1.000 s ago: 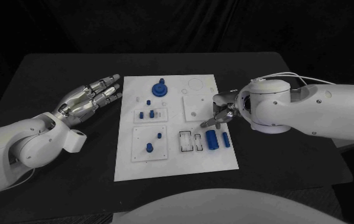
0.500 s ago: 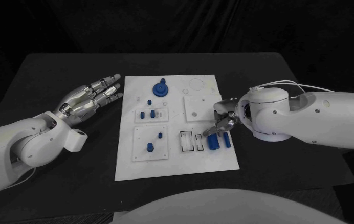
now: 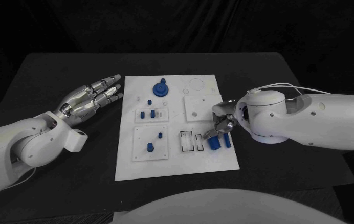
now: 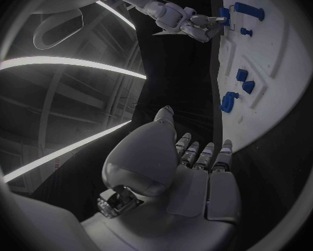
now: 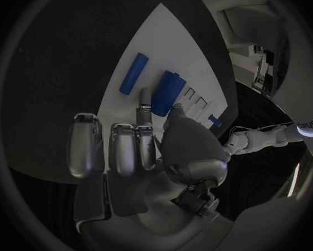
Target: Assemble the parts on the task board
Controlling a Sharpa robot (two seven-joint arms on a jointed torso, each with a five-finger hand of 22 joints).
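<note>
Black table (image 3: pixel 66 75) under a dark backdrop, white task board (image 3: pixel 175 162) at centre frame. Left hand (image 3: pixel 88 99), left of centre, fingers (image 3: pixel 109 87) spread, holding nothing. Right hand (image 3: pixel 222 122), right of centre, fingers (image 5: pixel 144 101) touching a blue cylinder (image 5: pixel 167 91); grasped or not, cannot tell.

A robotics lab: black-draped backdrop (image 3: pixel 177 14), black table (image 3: pixel 66 70), white task board (image 3: pixel 177 162).

A single piece of lettering can be read: in the right wrist view, dark letters along the white left arm (image 5: pixel 303 129) look like "SHARPA", though only the last part, "RPA", is clear. The task board (image 3: pixel 174 157) and its blue parts (image 3: pixel 212 141) carry no legible writing or numbers.
</note>
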